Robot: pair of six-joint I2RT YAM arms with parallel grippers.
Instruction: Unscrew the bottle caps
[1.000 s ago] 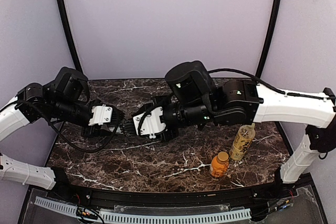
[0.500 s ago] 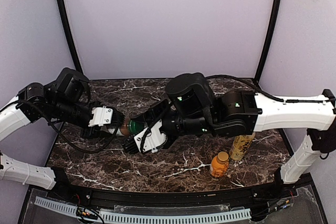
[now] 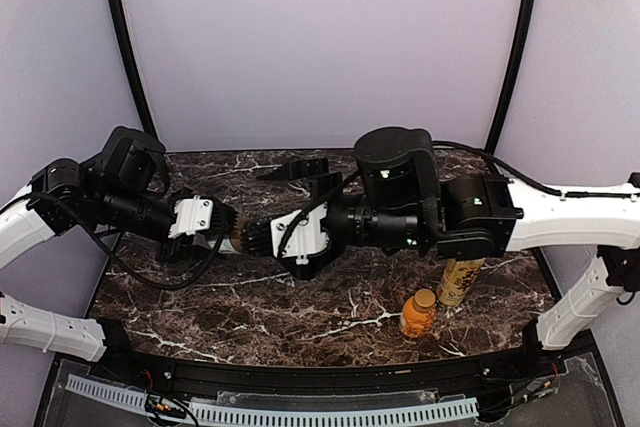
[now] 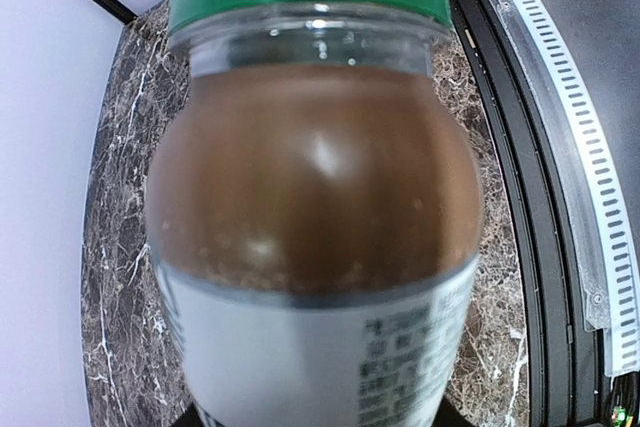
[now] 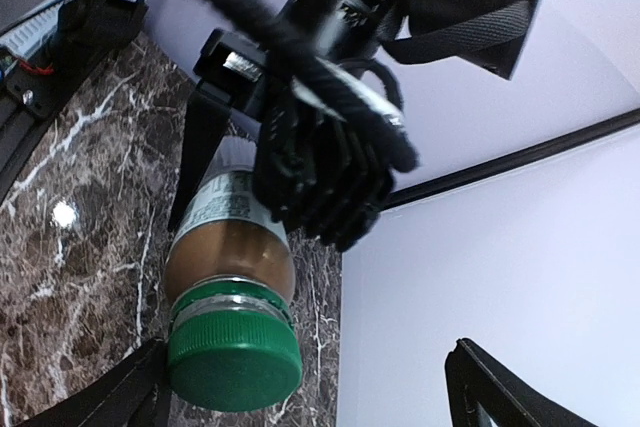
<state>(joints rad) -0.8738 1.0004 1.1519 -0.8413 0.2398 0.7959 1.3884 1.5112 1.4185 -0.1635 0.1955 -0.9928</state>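
Right wrist view has the right tool (image 5: 305,379) spread wide and holding nothing, one finger on each side of the green cap (image 5: 235,362). The cap sits much nearer one finger than the other. That cap is on the brown bottle (image 4: 315,207), which lies roughly level above the marble surface (image 3: 300,317). The left tool (image 5: 320,177) is clamped around its labelled body. To do this step well, I would centre the cap between the fingers before closing, then grip its ribbed rim squarely and turn about the bottle's own axis. The left tool must hold hard enough that the body does not spin with it. The orange bottle (image 3: 418,314) and yellow-labelled bottle (image 3: 460,280) stand capped near the right arm, well apart from this.
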